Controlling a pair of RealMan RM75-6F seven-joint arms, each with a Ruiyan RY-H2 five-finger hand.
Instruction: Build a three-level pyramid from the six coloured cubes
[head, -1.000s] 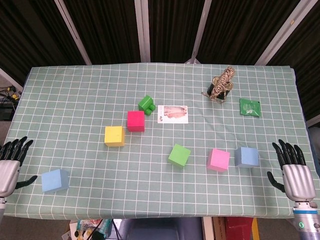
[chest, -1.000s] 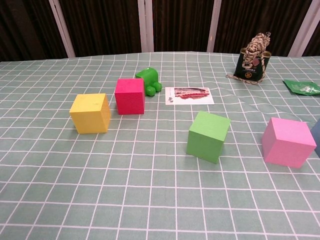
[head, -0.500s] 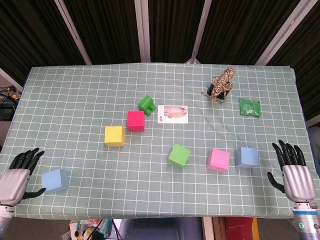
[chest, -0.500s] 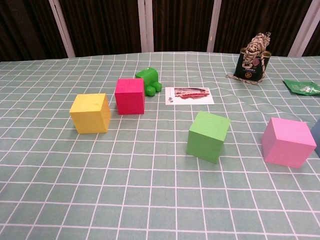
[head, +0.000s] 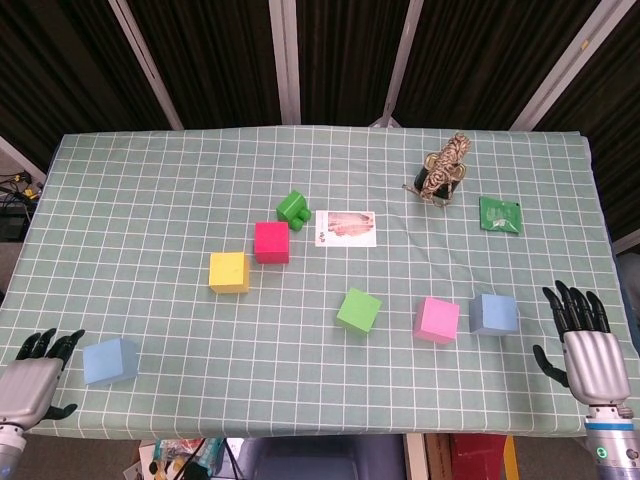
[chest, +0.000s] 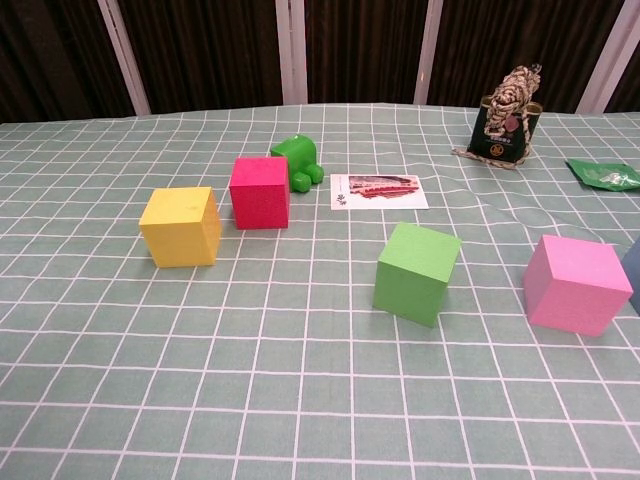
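Six cubes lie apart on the checked cloth. In the head view, a yellow cube (head: 228, 272) and a red cube (head: 271, 242) sit left of centre, a green cube (head: 358, 310) in the middle, a pink cube (head: 437, 319) and a blue cube (head: 493, 314) to the right. A second blue cube (head: 109, 361) lies front left. My left hand (head: 32, 386) is open just left of it, apart from it. My right hand (head: 583, 340) is open right of the other blue cube. The chest view shows the yellow cube (chest: 181, 226), red cube (chest: 260, 192), green cube (chest: 417, 273) and pink cube (chest: 577, 283), and neither hand.
A green toy (head: 292, 208) sits behind the red cube, with a printed card (head: 345, 227) to its right. A rope-wrapped tin (head: 442, 170) and a green packet (head: 500, 215) lie at the back right. The table's front edge (head: 320, 432) is close to both hands.
My left hand has dropped toward the front edge. The right hand and all cubes are still.
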